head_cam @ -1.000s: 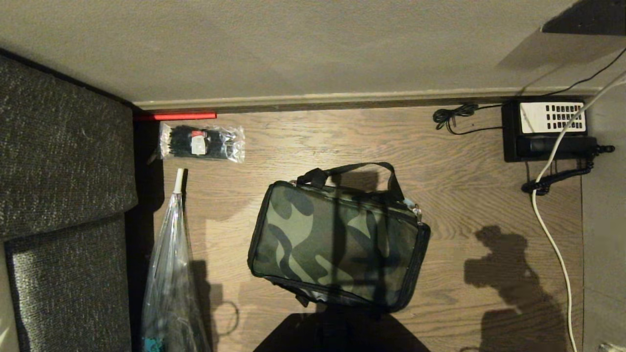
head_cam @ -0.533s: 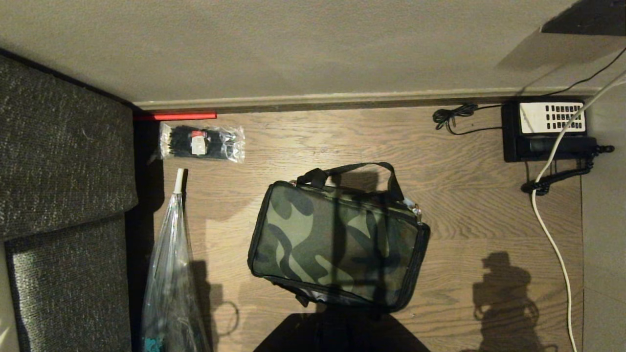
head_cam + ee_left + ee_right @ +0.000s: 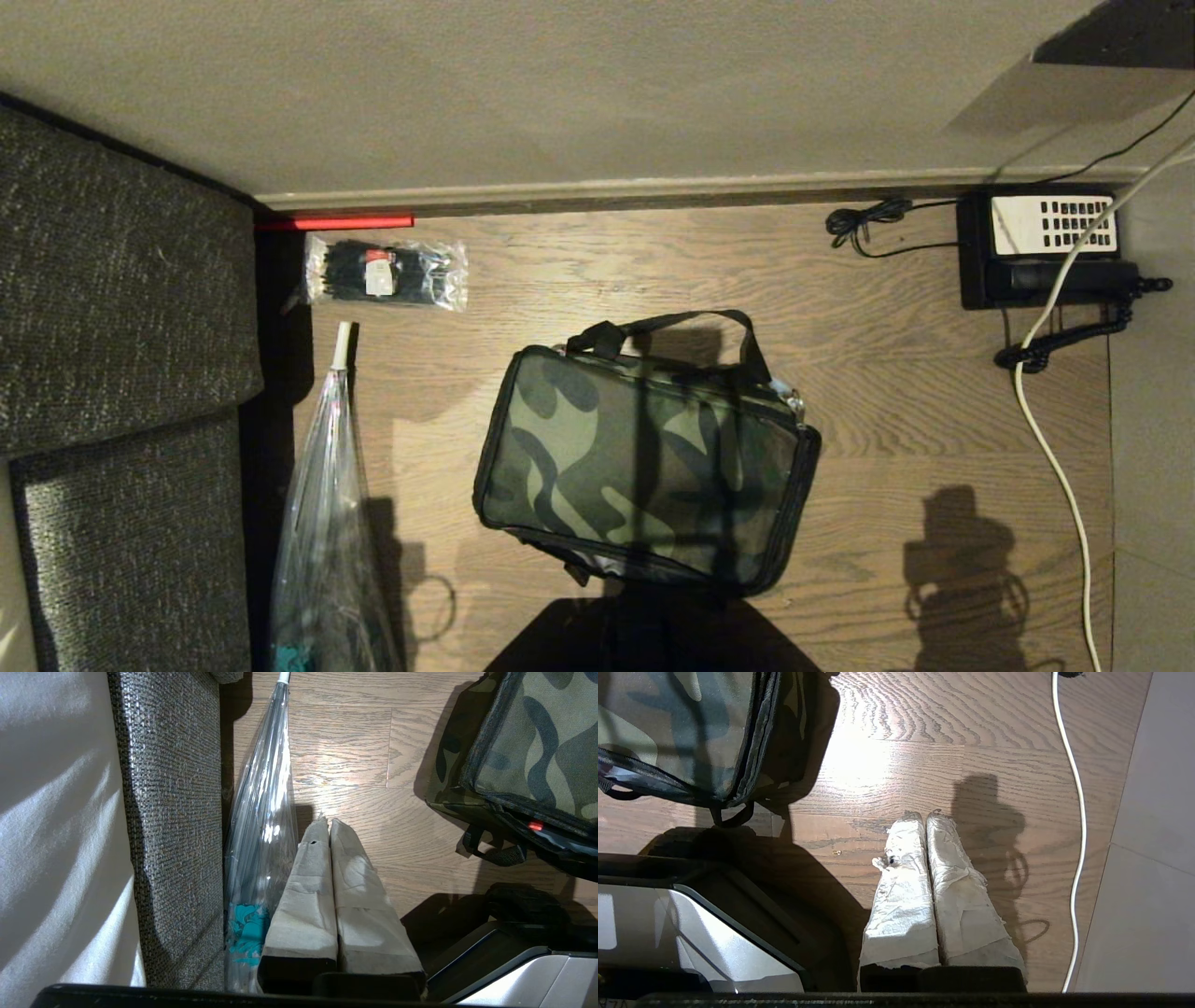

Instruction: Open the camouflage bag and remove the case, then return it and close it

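Camouflage is being shown across the closed top of the camouflage bag [image 3: 644, 467], which is lying at a slight slant on the wooden floor [image 3: 896, 392], about midway between the floor's left and right edges and nearer the near edge than the far one. Its strap handle [image 3: 672, 325] is being left draped on the side facing the skirting board [image 3: 653, 191]. The case is not being seen anywhere. A clear packet of black ties [image 3: 385, 273] is lying by the far left corner of the floor, just beside a red strip [image 3: 334, 222] at the skirting. A long clear folded umbrella [image 3: 322, 532] is being kept along the left edge, against the grey sofa [image 3: 121, 373]. A black telephone [image 3: 1046, 247] is sitting at the far right corner, with a white cable [image 3: 1050, 439] being trailed down the right edge.

The left gripper [image 3: 327, 823] is being held over the floor beside the clear umbrella, its two wrapped fingers pressed together with nothing between them. The right gripper [image 3: 924, 815] is being held over bare floor between the camouflage bag's corner and the white cable, its fingers likewise pressed together and empty. Neither gripper is touching the bag.
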